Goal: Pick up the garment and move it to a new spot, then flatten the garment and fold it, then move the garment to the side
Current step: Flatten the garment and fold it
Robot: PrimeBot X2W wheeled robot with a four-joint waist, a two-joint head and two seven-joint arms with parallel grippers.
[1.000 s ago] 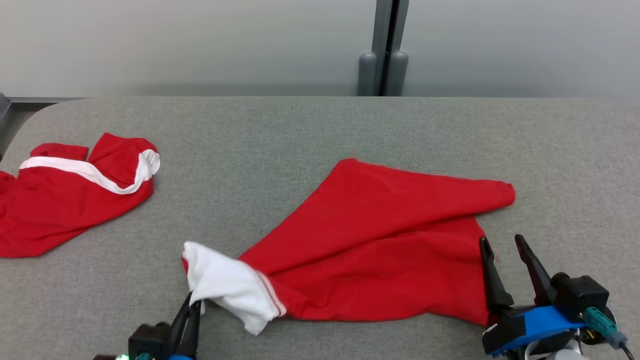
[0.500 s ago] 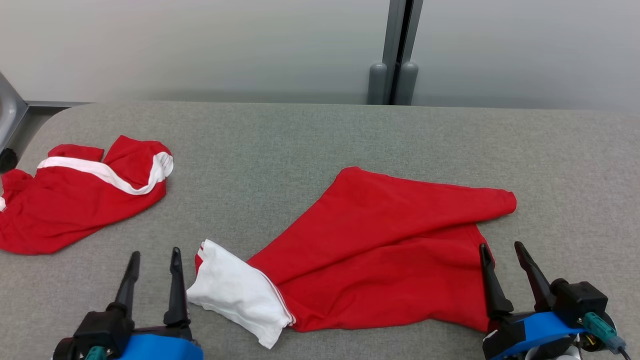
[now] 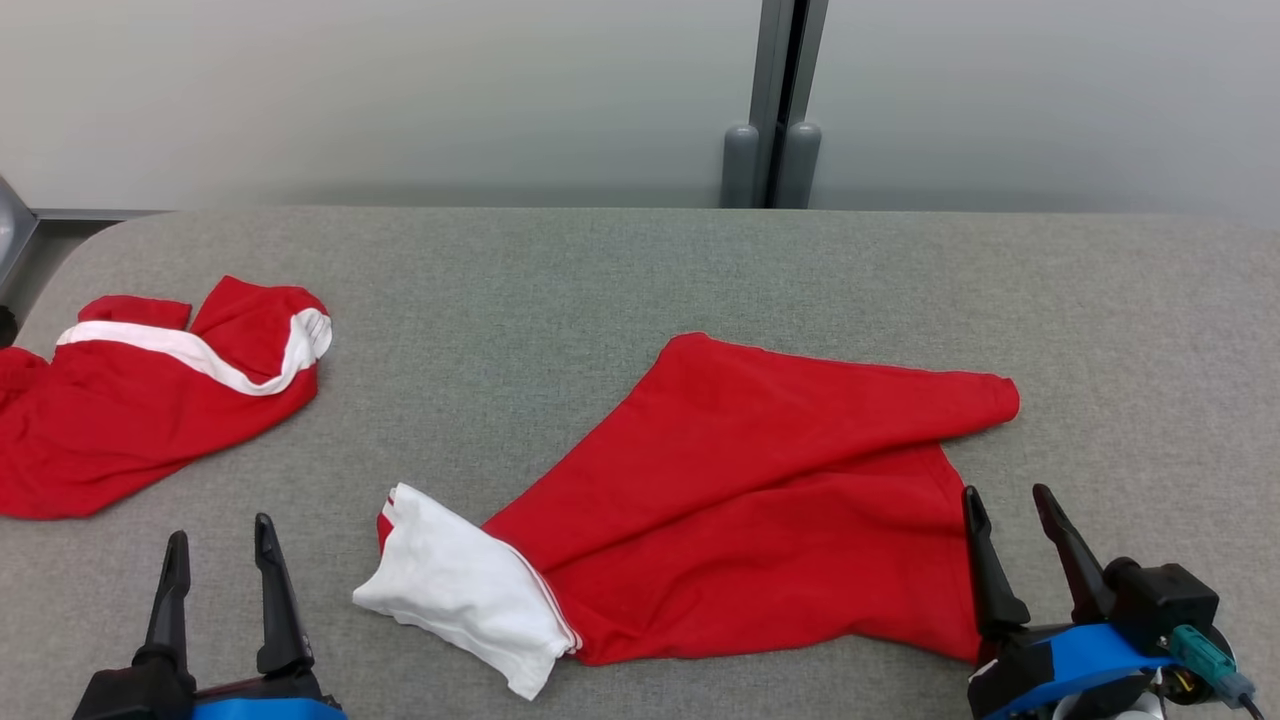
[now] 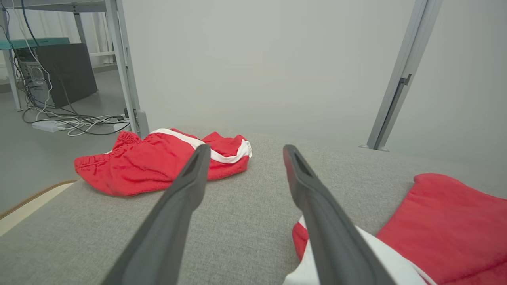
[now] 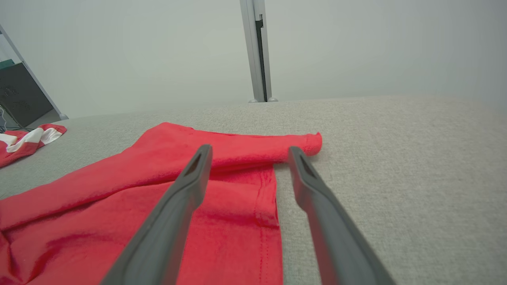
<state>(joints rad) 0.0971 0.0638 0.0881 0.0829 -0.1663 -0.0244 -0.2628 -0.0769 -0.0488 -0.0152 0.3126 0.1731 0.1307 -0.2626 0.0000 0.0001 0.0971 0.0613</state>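
Note:
A red garment (image 3: 760, 500) with a white sleeve end (image 3: 460, 590) lies crumpled on the grey table (image 3: 640, 270), right of centre. My left gripper (image 3: 220, 535) stands open at the lower left, a little left of the white end and apart from it; the left wrist view has that white end (image 4: 380, 257) beside the right finger. My right gripper (image 3: 1008, 500) is open at the garment's right edge, with the hem (image 5: 269, 198) lying between its fingers (image 5: 186, 186) in the right wrist view. Neither holds any cloth.
A second red garment with a white stripe (image 3: 150, 390) lies bunched at the table's left edge. A grey post (image 3: 775, 100) stands behind the table against a pale wall. Cables and a dark box (image 4: 63, 75) sit on the floor beyond the left edge.
My left gripper let go of the white end, opened and drew back to the left. The white end settled flat on the table. The right gripper stayed put; the camera shifted slightly.

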